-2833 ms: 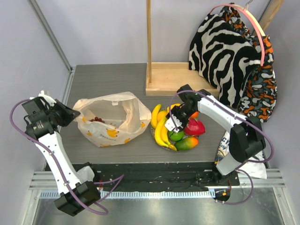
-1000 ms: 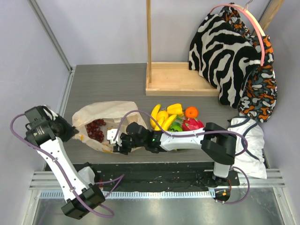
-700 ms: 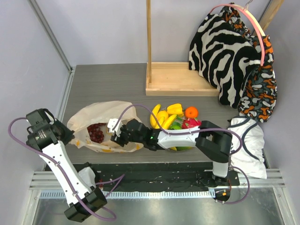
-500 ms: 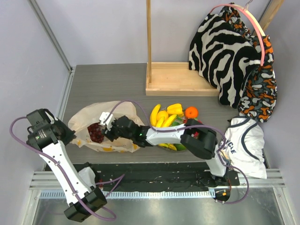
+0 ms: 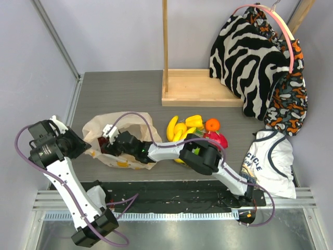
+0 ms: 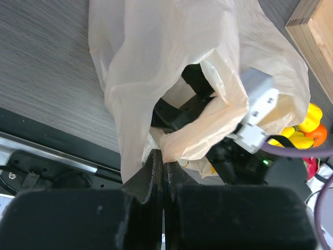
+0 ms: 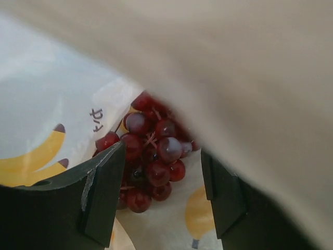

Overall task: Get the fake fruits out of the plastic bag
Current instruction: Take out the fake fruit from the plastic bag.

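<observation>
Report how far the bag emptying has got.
Done: bananas, yellow pepper and orange lie piled outside the plastic bag. In hand: the left hand pinches the bag's edge; the right hand is inside, open around the grape bunch. Left: close on the grapes and lift them out.

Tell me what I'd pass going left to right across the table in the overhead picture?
left claw → plastic bag → bananas → orange → white shirt
</observation>
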Controlling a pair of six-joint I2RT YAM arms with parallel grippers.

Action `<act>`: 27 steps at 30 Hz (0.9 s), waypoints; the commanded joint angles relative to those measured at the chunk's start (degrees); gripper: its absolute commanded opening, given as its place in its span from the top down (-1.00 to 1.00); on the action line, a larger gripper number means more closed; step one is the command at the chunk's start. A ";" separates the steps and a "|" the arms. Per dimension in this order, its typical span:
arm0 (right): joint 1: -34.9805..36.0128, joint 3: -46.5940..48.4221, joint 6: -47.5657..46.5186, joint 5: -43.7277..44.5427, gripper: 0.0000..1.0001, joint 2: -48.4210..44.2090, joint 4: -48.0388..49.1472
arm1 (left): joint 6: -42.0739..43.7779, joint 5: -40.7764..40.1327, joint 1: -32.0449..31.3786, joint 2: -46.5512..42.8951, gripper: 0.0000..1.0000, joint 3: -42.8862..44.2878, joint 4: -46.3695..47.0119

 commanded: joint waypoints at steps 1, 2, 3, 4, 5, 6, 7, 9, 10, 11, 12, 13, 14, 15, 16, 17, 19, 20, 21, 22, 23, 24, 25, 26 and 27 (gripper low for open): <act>0.82 3.95 1.12 0.36 -0.34 3.75 3.24 | 2.10 1.09 -0.77 -0.62 1.00 2.13 -6.79; 0.82 4.73 0.68 1.49 -0.33 4.38 3.51 | 2.28 0.56 -1.38 -0.62 1.00 2.13 -6.79; 0.82 5.18 0.06 2.20 -0.30 4.99 3.95 | 2.37 -0.75 -1.56 -0.62 1.00 2.39 -6.88; 0.90 5.44 -1.77 2.73 -0.09 5.35 5.43 | 2.89 -1.55 -1.91 -0.27 1.00 2.74 -6.88; 0.99 5.97 -2.57 3.34 0.06 5.87 6.14 | 3.16 -2.34 -2.43 -0.18 1.00 3.01 -6.97; 0.91 6.41 -3.36 3.52 0.27 5.79 6.76 | 3.33 -3.04 -2.52 0.00 1.00 3.18 -6.97; 0.82 6.76 -4.42 3.70 0.67 5.70 7.02 | 3.42 -3.31 -2.52 -0.26 1.00 2.93 -6.97; 0.55 7.12 -6.79 4.06 0.98 4.48 7.55 | 3.16 -2.35 -2.44 -0.35 1.00 1.87 -6.79; 0.20 7.03 -7.15 3.53 0.98 3.51 7.55 | 3.16 -1.56 -2.09 -0.44 1.00 0.48 -6.27; -0.06 6.07 -7.06 3.18 0.98 2.29 7.38 | 2.81 -1.73 -1.82 -0.44 1.00 0.03 -5.92; -0.76 5.54 -6.80 2.57 0.98 -0.95 6.68 | 2.63 -1.91 -1.73 -0.53 1.00 -0.06 -5.74; -1.37 4.75 -6.28 2.04 0.98 -2.98 6.24 | 2.81 -1.91 -1.73 -0.27 1.00 0.20 -5.39; -1.90 2.65 -4.53 1.08 0.98 -7.53 5.63 | 2.63 -2.34 -1.73 0.00 1.00 0.46 -5.04; -3.21 1.50 -3.82 -2.24 0.98 -9.92 4.58 | 2.54 -2.61 -1.73 0.09 1.00 0.46 -3.90; -3.92 0.27 -2.85 -3.41 0.98 -12.03 4.04 | 2.37 -2.70 -1.73 0.35 1.00 0.55 -3.37; -4.54 -2.09 -2.15 -6.90 0.98 -14.66 3.52 | 1.85 -2.87 -1.73 0.79 1.00 0.46 -2.76; -6.12 -5.87 -0.91 -11.31 0.98 -21.08 2.63 | 1.14 -2.52 -1.73 1.23 1.00 0.20 -0.82; -6.47 -6.94 -0.82 -12.37 0.98 -22.76 2.37 | 0.62 -1.74 -1.73 1.84 1.00 -0.06 -0.29; -6.57 -7.73 -0.74 -13.08 0.98 -25.82 1.32 | 0.52 -1.56 -1.65 2.11 1.00 -0.33 1.02; -7.00 -9.13 -0.56 -14.30 0.98 -26.98 0.88 | 0.35 -1.29 -1.73 2.54 1.00 -0.59 1.64; -7.18 -9.75 -0.38 -14.66 0.98 -28.04 0.61 | 0.09 -1.38 -1.73 2.72 1.00 -0.68 2.17; -7.36 -10.28 -0.38 -15.01 0.98 -29.01 -0.09 | -0.44 -0.94 -1.73 3.59 1.00 -0.77 3.39; -7.44 -10.72 -0.38 -15.37 0.98 -30.23 -0.70 | -0.88 -0.77 -1.73 3.86 1.00 -0.86 4.10; -7.71 -10.81 1.10 -15.81 0.98 -30.77 -1.23 | -1.49 -0.59 -1.73 4.30 1.00 -0.94 4.89; -7.97 -10.81 1.98 -16.51 0.98 -31.21 -2.02 | -2.98 -0.07 -1.73 4.91 1.00 -1.29 6.81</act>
